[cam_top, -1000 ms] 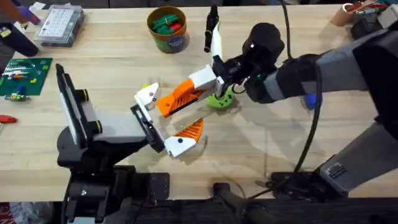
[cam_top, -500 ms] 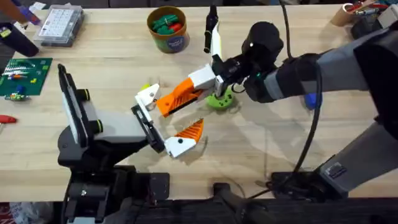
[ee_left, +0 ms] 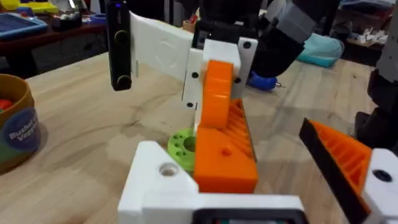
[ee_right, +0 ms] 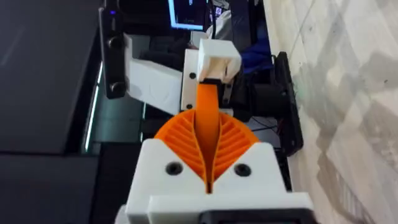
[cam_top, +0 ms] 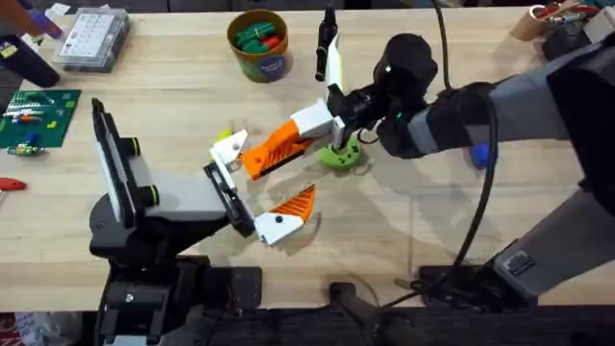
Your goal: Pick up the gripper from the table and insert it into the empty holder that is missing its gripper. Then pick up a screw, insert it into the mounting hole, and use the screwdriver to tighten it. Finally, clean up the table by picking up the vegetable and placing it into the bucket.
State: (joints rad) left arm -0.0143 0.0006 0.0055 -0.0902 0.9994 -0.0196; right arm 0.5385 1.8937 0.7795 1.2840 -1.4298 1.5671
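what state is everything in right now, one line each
orange finger: held off the table, base beside the holder
right gripper: shut on the orange finger
left gripper: open
holder: no finger seated
mounting hole: empty, no screw
vegetable: lying on the table, outside the bucket
bucket: upright, holding green and red pieces

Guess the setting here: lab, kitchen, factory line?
Probably a robotics lab workbench: a wooden table with a green circuit board, a clear parts organiser box, and a spare orange gripper finger.
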